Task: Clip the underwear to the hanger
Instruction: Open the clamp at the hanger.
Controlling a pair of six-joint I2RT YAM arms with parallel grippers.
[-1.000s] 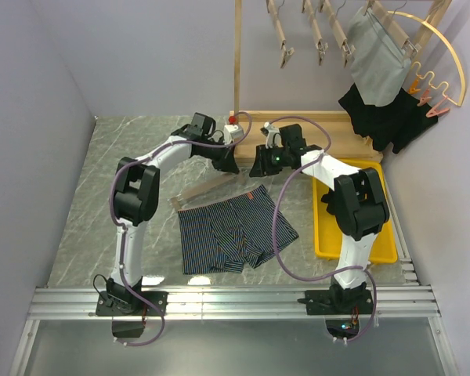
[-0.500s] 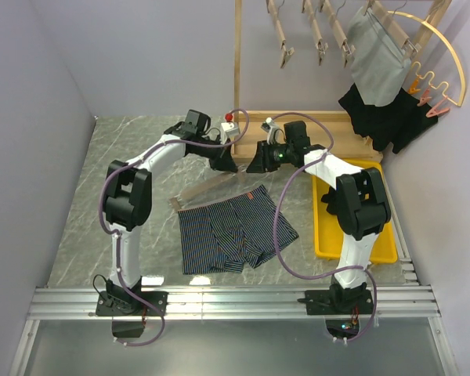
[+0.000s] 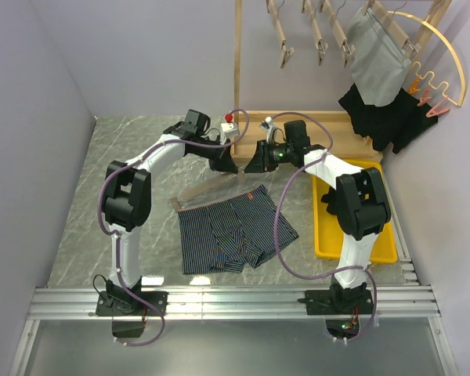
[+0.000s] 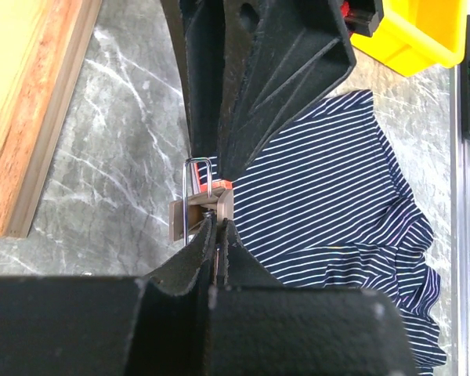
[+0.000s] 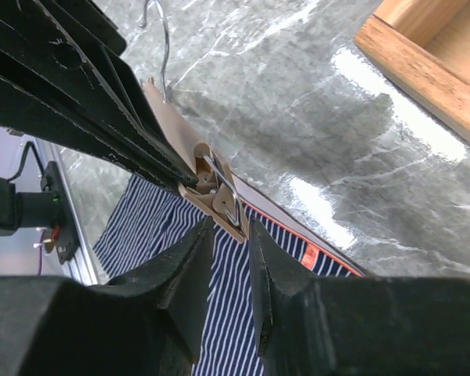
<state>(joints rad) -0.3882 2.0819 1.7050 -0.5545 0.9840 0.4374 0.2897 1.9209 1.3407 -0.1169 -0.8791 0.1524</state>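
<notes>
Both arms have barely stirred in the last half second, though over the full second the left arm swung its elbow outward and lifted its wrist. On the grey marble bench (image 3: 133, 157) the striped underwear (image 3: 231, 231) lies flat, waistband toward the back wall. The wooden hanger (image 3: 204, 190) lies slantwise along that waistband. Left gripper (image 3: 225, 163) and right gripper (image 3: 254, 164) meet nose to nose over the hanger's right end.

My guess is that the step in hand is working the clip (image 5: 218, 196) at that end. Next, the clip must be sprung open and the waistband fed into its mouth (fiddly, with two grippers crowding one spot).

From above, the grippers hide the clip only partly. The left wrist camera shows that arm's fingers (image 4: 200, 243) closed to a sliver on the clip beside its wire loop (image 4: 200, 168). The right wrist camera shows its fingers (image 5: 189, 251) straddling the clip's tip with a narrow gap. Whether they press it I cannot tell.
</notes>
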